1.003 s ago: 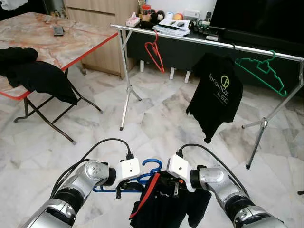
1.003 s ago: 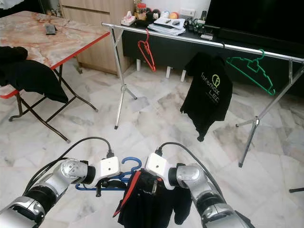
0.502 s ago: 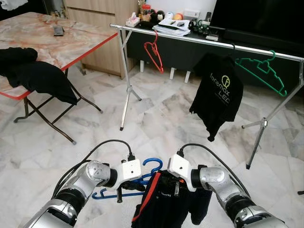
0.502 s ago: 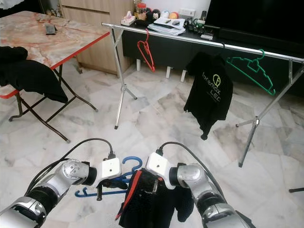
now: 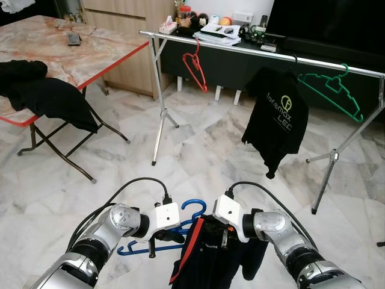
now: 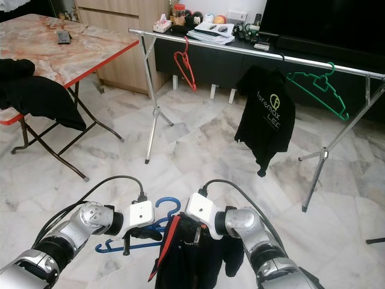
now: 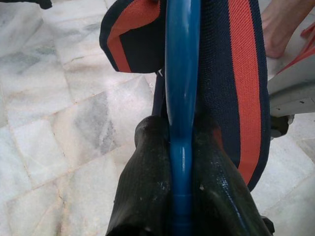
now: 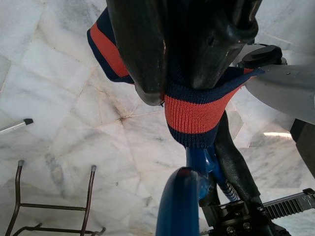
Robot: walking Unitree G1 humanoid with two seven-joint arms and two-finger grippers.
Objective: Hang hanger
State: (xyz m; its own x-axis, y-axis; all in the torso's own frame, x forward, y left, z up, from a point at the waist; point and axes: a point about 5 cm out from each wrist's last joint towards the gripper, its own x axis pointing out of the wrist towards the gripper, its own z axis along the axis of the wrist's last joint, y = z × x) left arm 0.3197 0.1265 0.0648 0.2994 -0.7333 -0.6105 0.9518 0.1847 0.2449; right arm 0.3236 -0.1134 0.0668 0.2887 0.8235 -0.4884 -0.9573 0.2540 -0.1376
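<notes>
Head cam: left arm holds the blue hanger (image 5: 180,224) low over the marble floor (image 5: 198,150), right arm the black shirt (image 5: 207,259) draped on it. Left wrist: left gripper (image 7: 181,162) pinches the hanger bar. Right wrist: right gripper (image 8: 179,73) clamps the shirt's red-striped collar (image 8: 197,115).

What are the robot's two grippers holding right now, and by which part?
The left gripper clamps the blue plastic hanger on its bar; the right gripper pinches the dark shirt by its red-striped collar.

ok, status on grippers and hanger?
Left gripper shut on blue plastic hanger. Right gripper shut on black red-trimmed garment. Silver clothes rail ahead, hanger not hung.
</notes>
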